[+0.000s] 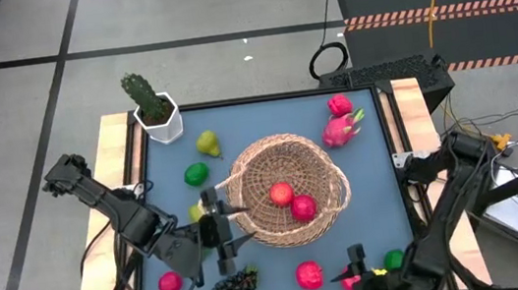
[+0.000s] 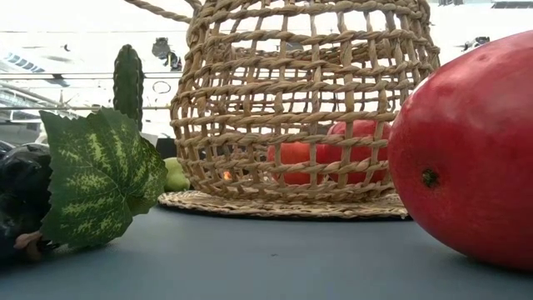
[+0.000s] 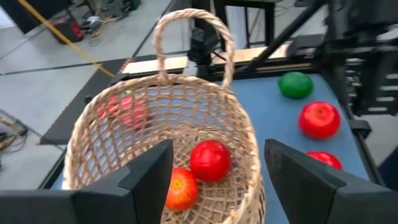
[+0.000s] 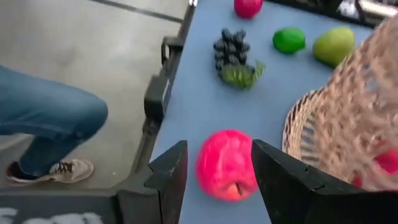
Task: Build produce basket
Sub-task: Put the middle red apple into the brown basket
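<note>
The wicker basket (image 1: 289, 189) stands mid-table with two red fruits (image 3: 210, 160) inside it. My left gripper (image 1: 225, 230) is above the basket's left rim and open. In its wrist view one finger (image 3: 149, 177) shows over the basket's inside, the other (image 3: 298, 180) outside its wall (image 3: 254, 168). My right gripper (image 4: 217, 146) is well above the table's near edge, pointing left and open. Its fingers are above and short of a pink-red apple (image 4: 225, 165) that rests on the table. My left gripper is above the basket's left side, coming from the table's left. Whether either finger touches the wicker I cannot tell.
Grapes (image 1: 235, 285), a red apple (image 1: 169, 283), a lime (image 1: 196, 173) and a pear (image 1: 207, 143) lie left of the basket. Dragon fruit (image 1: 341, 128) lies far right, another lime (image 1: 393, 261) near right. A potted cactus (image 1: 154, 108) stands far left. A person's leg (image 4: 50, 118) is beside the near edge.
</note>
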`<state>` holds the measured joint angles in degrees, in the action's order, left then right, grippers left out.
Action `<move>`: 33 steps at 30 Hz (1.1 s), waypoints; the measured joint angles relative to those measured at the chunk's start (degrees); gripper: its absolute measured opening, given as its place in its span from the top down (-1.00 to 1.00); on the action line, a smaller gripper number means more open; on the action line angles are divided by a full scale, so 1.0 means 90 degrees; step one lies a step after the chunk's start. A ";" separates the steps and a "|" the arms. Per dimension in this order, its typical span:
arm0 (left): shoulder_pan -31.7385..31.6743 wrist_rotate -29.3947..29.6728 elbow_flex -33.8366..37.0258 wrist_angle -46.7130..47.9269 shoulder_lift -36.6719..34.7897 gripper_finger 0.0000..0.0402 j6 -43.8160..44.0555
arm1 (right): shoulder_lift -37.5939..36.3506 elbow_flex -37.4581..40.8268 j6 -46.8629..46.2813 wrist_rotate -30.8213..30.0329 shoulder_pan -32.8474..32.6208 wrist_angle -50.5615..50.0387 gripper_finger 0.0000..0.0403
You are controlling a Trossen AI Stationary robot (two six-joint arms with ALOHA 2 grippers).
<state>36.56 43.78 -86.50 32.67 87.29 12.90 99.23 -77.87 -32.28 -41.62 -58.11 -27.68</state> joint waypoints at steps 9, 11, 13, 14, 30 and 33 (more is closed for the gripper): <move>0.0089 -0.0026 -0.0002 -0.0322 0.0000 0.05 -0.0285 | 0.0004 0.0708 -0.0165 0.0471 0.0430 0.0212 0.15; 0.0047 -0.0031 -0.0002 -0.0319 0.0017 0.08 -0.0262 | 0.0004 0.0932 -0.0104 0.0825 0.0563 0.0494 0.15; 0.0004 -0.0045 -0.0002 -0.0314 0.0049 0.08 -0.0244 | 0.0004 0.1167 0.0034 0.1116 0.0670 0.0919 0.15; -0.0001 -0.0056 -0.0002 -0.0308 0.0058 0.08 -0.0247 | 0.0004 0.1271 0.0118 0.1193 0.0708 0.1117 0.15; -0.0113 -0.0383 0.0005 -0.0318 0.0097 0.08 -0.0274 | 0.0004 0.1724 0.0380 0.1577 0.1001 0.1481 0.33; -0.0105 -0.0383 0.0005 -0.0316 0.0097 0.08 -0.0272 | 0.0004 0.1724 0.0293 0.1727 0.1049 0.1481 0.40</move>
<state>35.62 40.34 -86.46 29.82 88.16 10.46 99.26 -62.35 -29.64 -26.07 -48.67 -14.35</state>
